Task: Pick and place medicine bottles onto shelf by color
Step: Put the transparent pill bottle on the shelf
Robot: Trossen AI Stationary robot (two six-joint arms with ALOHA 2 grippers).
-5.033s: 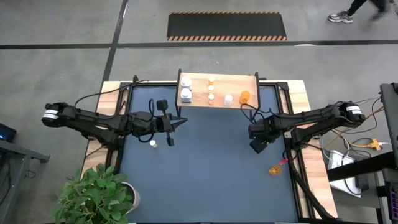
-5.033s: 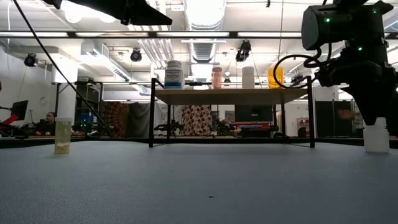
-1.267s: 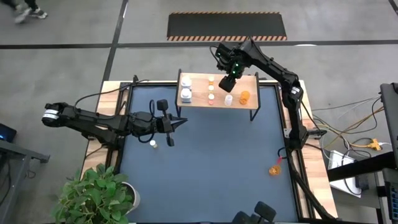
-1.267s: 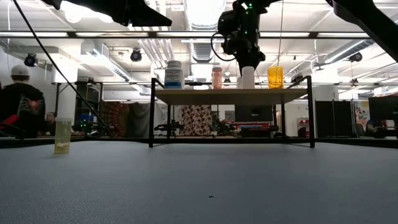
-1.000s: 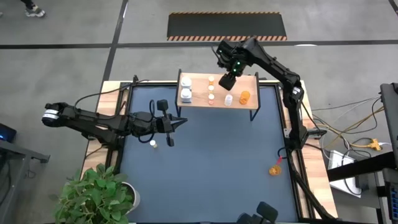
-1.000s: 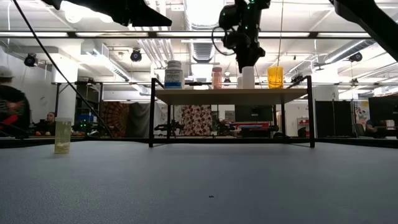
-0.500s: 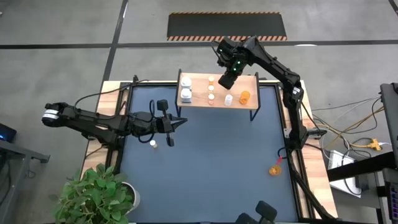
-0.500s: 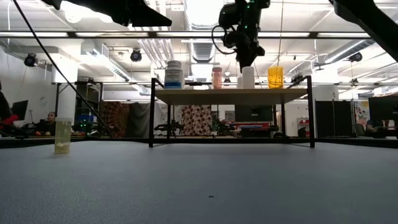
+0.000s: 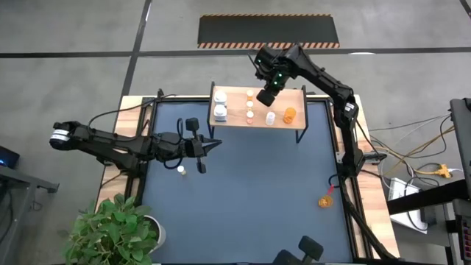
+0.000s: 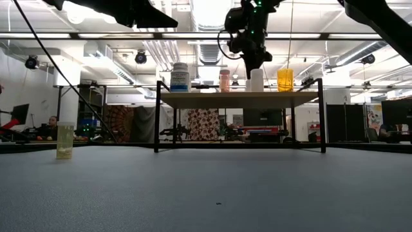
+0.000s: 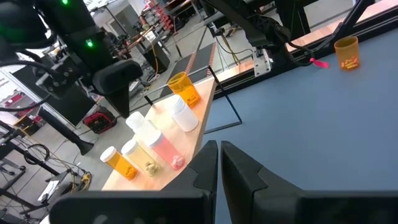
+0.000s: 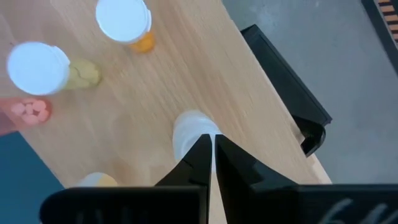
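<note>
The right end effector [image 9: 267, 96] hovers over the shelf [image 9: 234, 96], fingers nearly closed and empty, directly above a white bottle [image 12: 194, 127]. The left end effector [image 9: 206, 146], fingers together, waits over the table. The bottles look light, rigid and tippy; grip the body below the cap.

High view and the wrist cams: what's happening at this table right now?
The right gripper is over the shelf, fingers shut and holding nothing, just above a white bottle that stands on the board beside an orange bottle. The left gripper waits over the blue mat, fingers shut. Two bottles are not yet on the shelf: a white-capped one near the left gripper and an orange one at the right edge.
</note>
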